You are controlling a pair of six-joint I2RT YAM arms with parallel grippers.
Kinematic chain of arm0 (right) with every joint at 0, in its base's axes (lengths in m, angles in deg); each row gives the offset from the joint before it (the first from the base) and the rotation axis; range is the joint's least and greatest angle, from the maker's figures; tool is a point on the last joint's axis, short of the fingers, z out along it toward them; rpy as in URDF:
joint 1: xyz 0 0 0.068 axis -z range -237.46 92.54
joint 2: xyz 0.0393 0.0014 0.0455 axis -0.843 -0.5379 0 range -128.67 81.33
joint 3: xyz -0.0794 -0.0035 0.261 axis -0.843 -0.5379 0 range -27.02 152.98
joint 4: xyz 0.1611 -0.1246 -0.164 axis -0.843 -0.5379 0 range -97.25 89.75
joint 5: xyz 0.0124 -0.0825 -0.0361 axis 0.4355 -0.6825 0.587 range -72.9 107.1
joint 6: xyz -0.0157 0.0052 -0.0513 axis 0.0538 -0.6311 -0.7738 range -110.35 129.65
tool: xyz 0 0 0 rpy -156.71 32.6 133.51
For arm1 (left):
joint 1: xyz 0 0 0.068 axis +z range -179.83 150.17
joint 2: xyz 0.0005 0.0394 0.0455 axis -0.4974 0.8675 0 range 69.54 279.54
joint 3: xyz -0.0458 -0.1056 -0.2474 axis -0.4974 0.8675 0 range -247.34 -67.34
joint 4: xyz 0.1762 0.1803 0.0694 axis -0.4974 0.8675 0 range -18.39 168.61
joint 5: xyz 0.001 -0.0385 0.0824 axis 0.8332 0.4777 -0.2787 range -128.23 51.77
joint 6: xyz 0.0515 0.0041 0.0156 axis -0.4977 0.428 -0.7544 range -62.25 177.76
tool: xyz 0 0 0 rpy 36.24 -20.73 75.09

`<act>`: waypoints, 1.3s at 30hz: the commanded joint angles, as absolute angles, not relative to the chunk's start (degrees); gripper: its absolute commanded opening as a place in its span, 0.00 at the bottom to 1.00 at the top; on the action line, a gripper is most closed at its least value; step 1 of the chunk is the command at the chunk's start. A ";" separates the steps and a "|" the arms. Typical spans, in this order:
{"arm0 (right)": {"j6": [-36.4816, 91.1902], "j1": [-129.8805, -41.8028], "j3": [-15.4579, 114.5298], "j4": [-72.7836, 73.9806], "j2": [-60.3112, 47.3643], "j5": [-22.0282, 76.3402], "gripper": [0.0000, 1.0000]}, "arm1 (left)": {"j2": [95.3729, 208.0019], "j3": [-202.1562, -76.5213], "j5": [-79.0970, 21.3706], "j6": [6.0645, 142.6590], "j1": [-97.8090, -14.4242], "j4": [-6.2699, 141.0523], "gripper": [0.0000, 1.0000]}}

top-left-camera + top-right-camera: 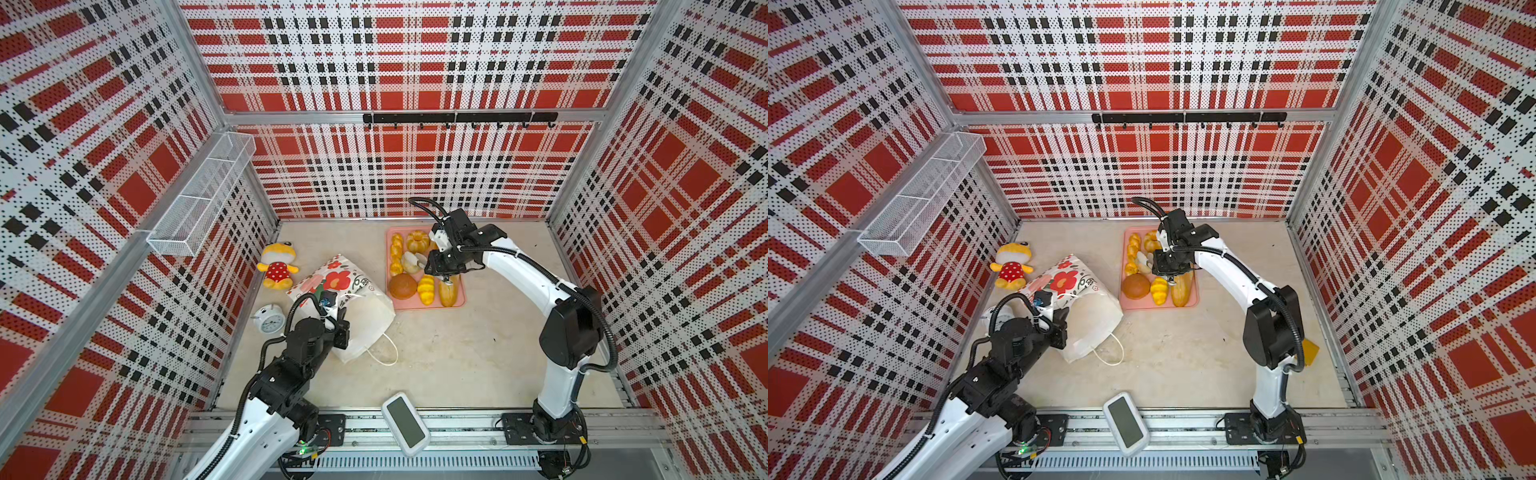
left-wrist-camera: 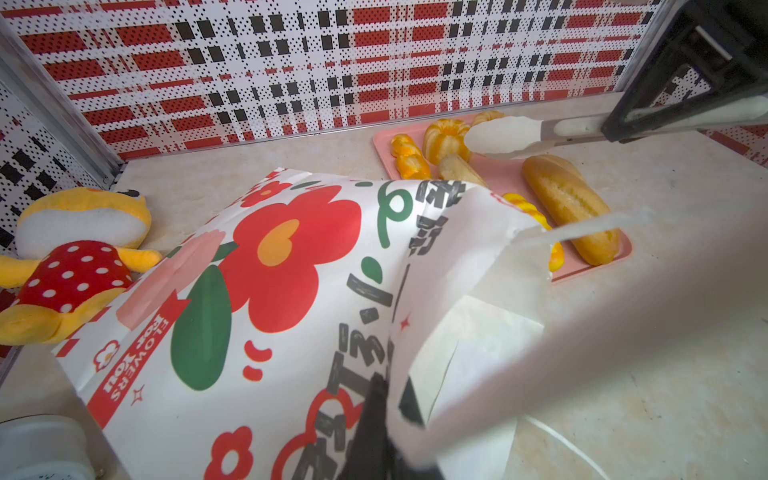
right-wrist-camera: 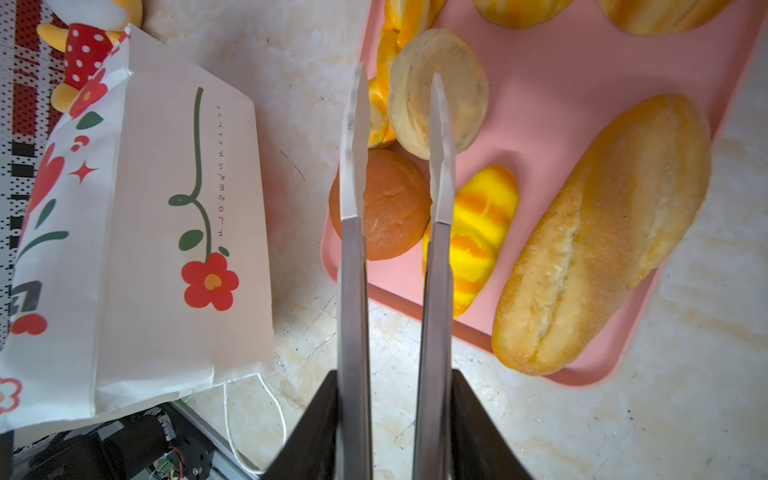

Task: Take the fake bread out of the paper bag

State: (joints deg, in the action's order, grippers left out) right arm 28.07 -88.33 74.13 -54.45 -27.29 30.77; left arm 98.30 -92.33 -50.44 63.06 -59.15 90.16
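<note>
The paper bag (image 1: 363, 320) lies on its side left of centre, its rim pinched in the closed jaws of the left gripper (image 1: 341, 324). To its right, one pink tray (image 3: 552, 91) carries the fake bread (image 1: 402, 286), seven pieces countable (the right arm covers the tray's far end in both top views). The right gripper (image 3: 392, 419) clamps one pair of tongs (image 3: 353, 291), tips apart above the bread. One plush toy (image 1: 277, 266) and one alarm clock (image 1: 269, 319) sit at the bag's left.

The paper bag (image 2: 291, 270) reads "FLOWERS FOR YOU" on its red banner (image 2: 133, 357).
</note>
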 commanded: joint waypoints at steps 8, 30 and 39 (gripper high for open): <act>25.22 -89.54 80.17 -56.61 -33.58 29.39 0.40 | 97.85 -92.54 -50.71 63.58 -59.54 89.97 0.00; 29.57 -82.60 66.43 -45.46 -24.42 38.81 0.04 | 97.97 -92.66 -51.59 63.23 -59.88 90.51 0.00; 28.48 -84.72 70.37 -48.75 -24.00 37.94 0.32 | 98.21 -92.78 -51.50 63.03 -59.89 90.42 0.00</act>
